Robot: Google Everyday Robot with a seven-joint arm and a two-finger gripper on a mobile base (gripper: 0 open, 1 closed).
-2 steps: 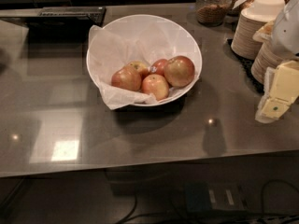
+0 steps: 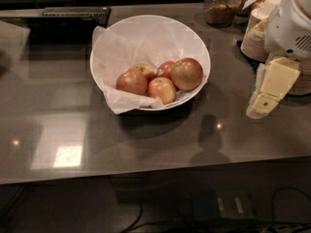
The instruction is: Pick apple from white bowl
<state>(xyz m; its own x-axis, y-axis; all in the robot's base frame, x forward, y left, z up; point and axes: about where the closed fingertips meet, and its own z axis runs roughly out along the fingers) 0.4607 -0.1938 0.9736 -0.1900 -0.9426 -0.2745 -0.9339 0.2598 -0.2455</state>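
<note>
The white bowl (image 2: 112,47), wide and lined with crinkled white paper, sits on the grey counter at centre. The apple (image 2: 186,74), the largest one, dull red with a yellow-green blush, lies at the right side of the bowl. Four smaller red-yellow apples (image 2: 146,84) lie beside it to the left. My gripper (image 2: 266,98), with cream-yellow fingers pointing down, hangs above the counter to the right of the bowl, well apart from it and from the apple. It holds nothing.
Stacked beige paper bowls (image 2: 255,33) stand at the back right behind my arm. A glass jar (image 2: 221,6) with brown contents stands behind the bowl. A dark flat panel (image 2: 73,14) lies at the back left. The counter's front edge runs along the bottom.
My gripper has shifted slightly left toward the bowl's side. The bowl and apples have not moved.
</note>
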